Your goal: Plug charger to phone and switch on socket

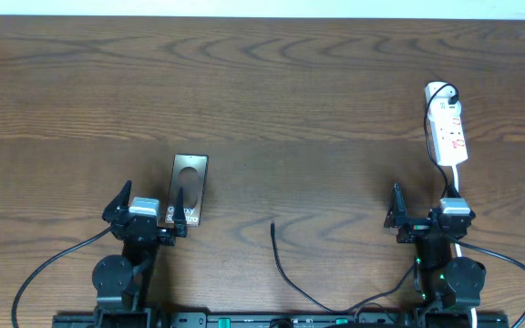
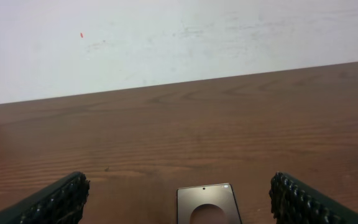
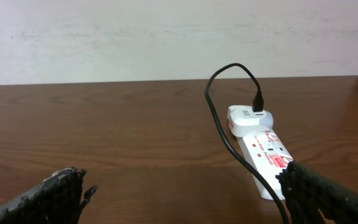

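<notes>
Black arms [image 1: 117, 273], silver-grey block [image 1: 144, 208] at each wrist. Left gripper [image 1: 149, 210] and right gripper [image 1: 431, 217]: black studded pads [image 2: 55, 202]. Thick black cables [image 1: 60, 256] off bases, green LEDs [image 1: 440, 278] on right base

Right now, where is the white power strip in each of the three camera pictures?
Overhead: power strip upper right.
Left wrist: not in it.
Right wrist: power strip lower right.
Shared landmark: the white adapter at its far end, with the black cable plugged in.

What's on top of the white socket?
A white adapter sits at the far end of the socket, with the charger plugged into it. Its pins are hidden.
</notes>
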